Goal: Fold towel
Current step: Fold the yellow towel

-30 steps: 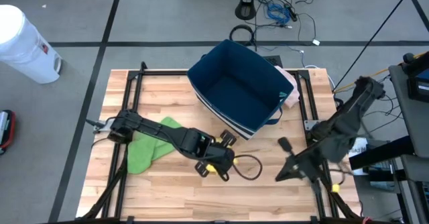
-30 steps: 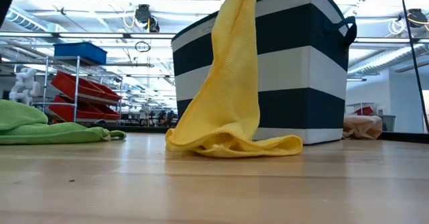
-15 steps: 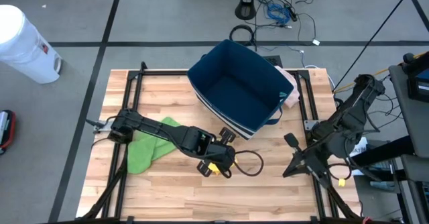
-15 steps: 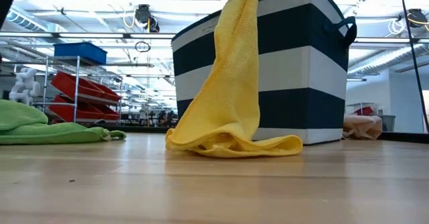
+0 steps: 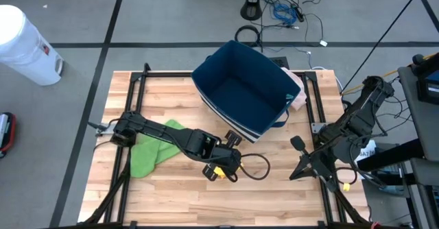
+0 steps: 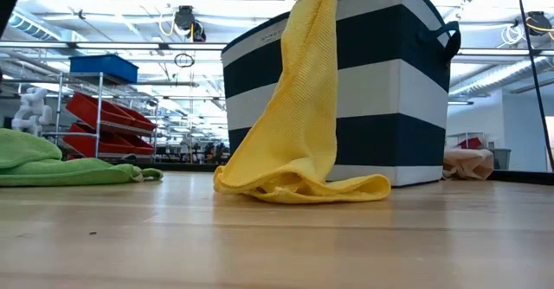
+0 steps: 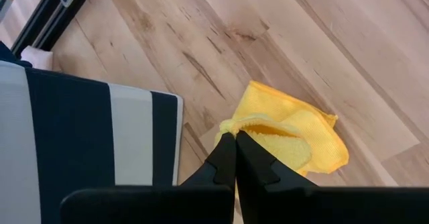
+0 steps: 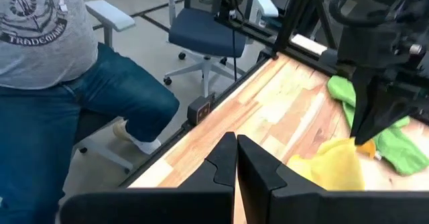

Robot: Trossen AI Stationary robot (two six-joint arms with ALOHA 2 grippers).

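yellow towel [image 6: 294, 125] hangs from the left gripper [image 7: 233, 140], whose fingers are pinched shut on one corner. its lower folds lie on the wooden table [image 5: 171, 195] directly below the gripper, probably so the cloth can be drawn out flat before folding. the striped bin [image 5: 243, 92] sits just beyond the gripper and looks empty. a green towel [image 5: 151, 150] lies back along the left arm. the right gripper [image 8: 234, 143] is closed on nothing, waiting off at the table's right edge.
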